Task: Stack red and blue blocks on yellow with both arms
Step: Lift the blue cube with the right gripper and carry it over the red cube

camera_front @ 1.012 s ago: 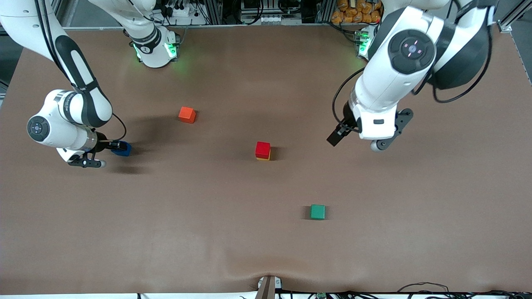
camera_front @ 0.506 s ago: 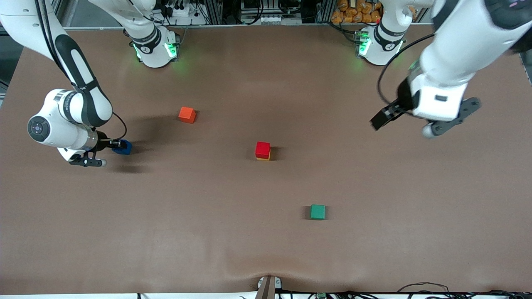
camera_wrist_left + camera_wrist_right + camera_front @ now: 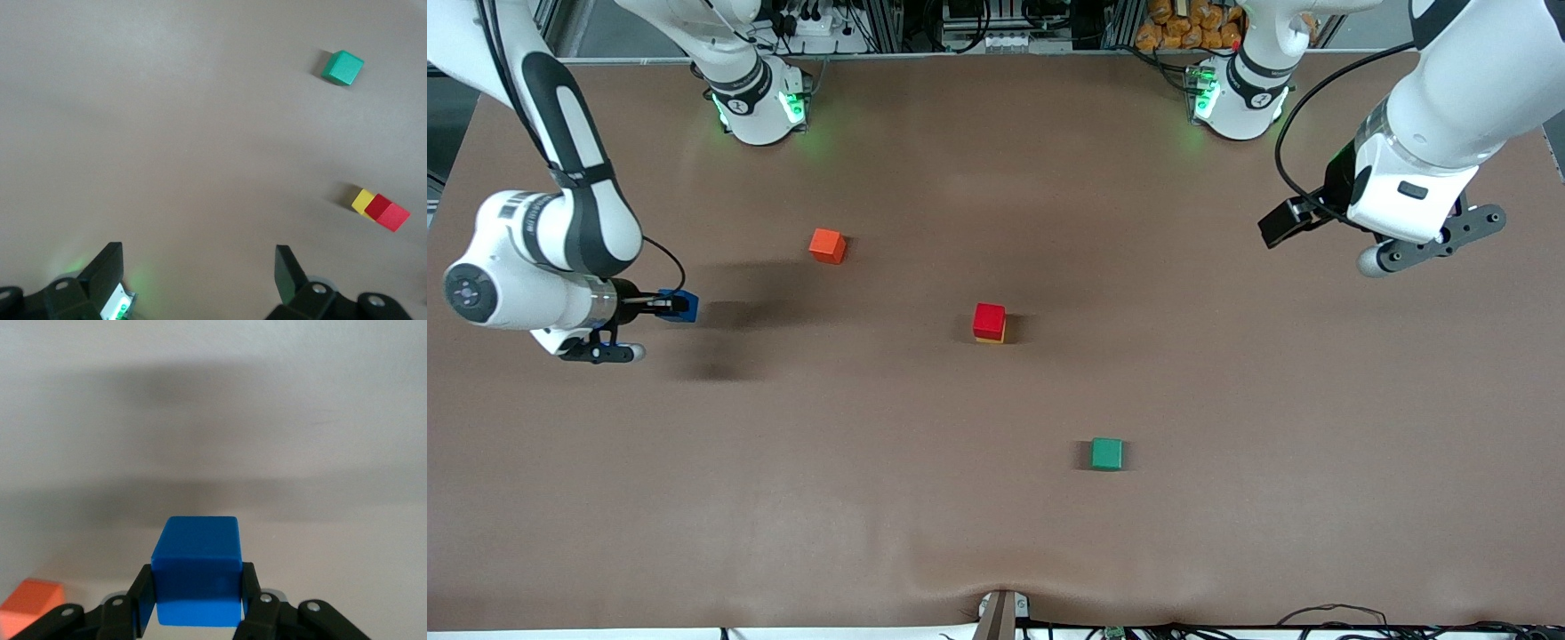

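Note:
The red block [image 3: 989, 318] sits on the yellow cube [image 3: 991, 339] at mid-table; the left wrist view shows the red block [image 3: 387, 213] and the yellow cube [image 3: 363, 201] stacked too. My right gripper [image 3: 679, 306] is shut on the blue block [image 3: 685, 307], lifted off the table at the right arm's end. In the right wrist view the blue block [image 3: 197, 568] fills the space between the fingers [image 3: 143, 595]. My left gripper [image 3: 1282, 224] hangs open and holds nothing, high over the left arm's end of the table; its fingers [image 3: 107, 269] stand wide apart.
An orange cube [image 3: 827, 245] lies between the stack and the right arm's base; the right wrist view shows the orange cube [image 3: 30, 608] too. A green cube [image 3: 1107, 453] lies nearer the front camera than the stack, and the green cube [image 3: 343, 67] shows in the left wrist view.
The left arm has drawn back from near the stack toward its own end of the table and risen. The right gripper has closed on the blue block and lifted it off the table.

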Available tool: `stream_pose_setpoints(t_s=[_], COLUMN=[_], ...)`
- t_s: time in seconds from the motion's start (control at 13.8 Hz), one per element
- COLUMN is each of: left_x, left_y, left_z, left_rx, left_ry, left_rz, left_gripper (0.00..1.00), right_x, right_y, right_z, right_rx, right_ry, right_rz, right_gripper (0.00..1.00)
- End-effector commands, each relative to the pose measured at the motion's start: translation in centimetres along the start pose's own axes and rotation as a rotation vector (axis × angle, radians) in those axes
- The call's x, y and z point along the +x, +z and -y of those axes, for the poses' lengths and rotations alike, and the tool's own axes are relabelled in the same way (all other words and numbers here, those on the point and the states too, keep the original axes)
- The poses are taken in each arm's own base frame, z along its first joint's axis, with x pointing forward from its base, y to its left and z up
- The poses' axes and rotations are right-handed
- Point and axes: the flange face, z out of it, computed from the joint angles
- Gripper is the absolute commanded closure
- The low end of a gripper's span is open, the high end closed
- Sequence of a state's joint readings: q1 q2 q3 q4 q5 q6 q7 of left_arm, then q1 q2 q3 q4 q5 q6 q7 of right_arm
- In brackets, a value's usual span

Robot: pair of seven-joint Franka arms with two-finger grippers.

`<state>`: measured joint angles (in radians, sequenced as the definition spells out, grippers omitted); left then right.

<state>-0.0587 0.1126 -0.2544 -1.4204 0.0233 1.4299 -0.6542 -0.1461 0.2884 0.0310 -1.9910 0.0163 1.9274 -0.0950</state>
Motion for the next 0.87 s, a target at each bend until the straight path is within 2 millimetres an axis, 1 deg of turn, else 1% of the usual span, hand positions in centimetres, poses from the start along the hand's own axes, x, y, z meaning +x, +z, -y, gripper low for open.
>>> stream_pose_setpoints(t_s=[0.0, 0.14, 0.22, 0.29, 0.36, 0.43, 0.51, 0.58, 0.65, 0.72, 0.79], left_x=[-0.5, 0.0, 0.1, 0.1, 0.1, 0.1, 0.6, 0.5, 0.4, -0.1, -0.5], left_y=[-1.0, -1.3, -1.4, -1.4, -1.4, -0.9, -0.5, -0.4, -0.3, -0.7, -1.1], left_z=[2.4, 3.8, 4.2, 4.3, 4.5, 4.7, 5.8, 5.9, 5.9, 6.2, 6.4], left_rx=[0.024, 0.022, 0.022, 0.024, 0.027, 0.033, 0.036, 0.035, 0.037, 0.038, 0.038], left_ry=[0.079, 0.125, 0.156, 0.174, 0.175, 0.174, 0.17, 0.197, 0.217, 0.23, 0.253], left_rz=[-0.005, -0.003, 0.001, 0.004, 0.006, 0.015, 0.025, 0.021, 0.024, 0.014, 0.005], left_gripper=[0.0, 0.0, 0.0, 0.0, 0.0, 0.0, 0.0, 0.0, 0.0, 0.0, 0.0], right_x=[0.2, 0.0, -0.2, -0.5, -0.8, -1.1, -1.5, -1.8, -1.9, -2.1, -1.9], right_y=[-6.2, -10.7, -13.0, -14.8, -16.2, -17.3, -18.1, -18.6, -18.4, -18.3, -18.4], right_z=[3.7, 6.7, 8.9, 10.8, 13.3, 16.0, 18.4, 20.9, 23.1, 25.1, 26.7], right_rx=[0.01, 0.039, 0.054, 0.064, 0.064, 0.053, 0.05, 0.047, 0.04, 0.061, 0.104], right_ry=[0.023, 0.03, 0.024, 0.031, 0.045, 0.06, 0.076, 0.086, 0.09, 0.097, 0.113], right_rz=[0.017, 0.014, 0.007, -0.001, -0.015, -0.038, -0.057, -0.075, -0.081, -0.076, -0.067], right_gripper=[1.0, 1.0, 1.0, 1.0, 1.0, 1.0, 1.0, 1.0, 1.0, 1.0, 1.0])
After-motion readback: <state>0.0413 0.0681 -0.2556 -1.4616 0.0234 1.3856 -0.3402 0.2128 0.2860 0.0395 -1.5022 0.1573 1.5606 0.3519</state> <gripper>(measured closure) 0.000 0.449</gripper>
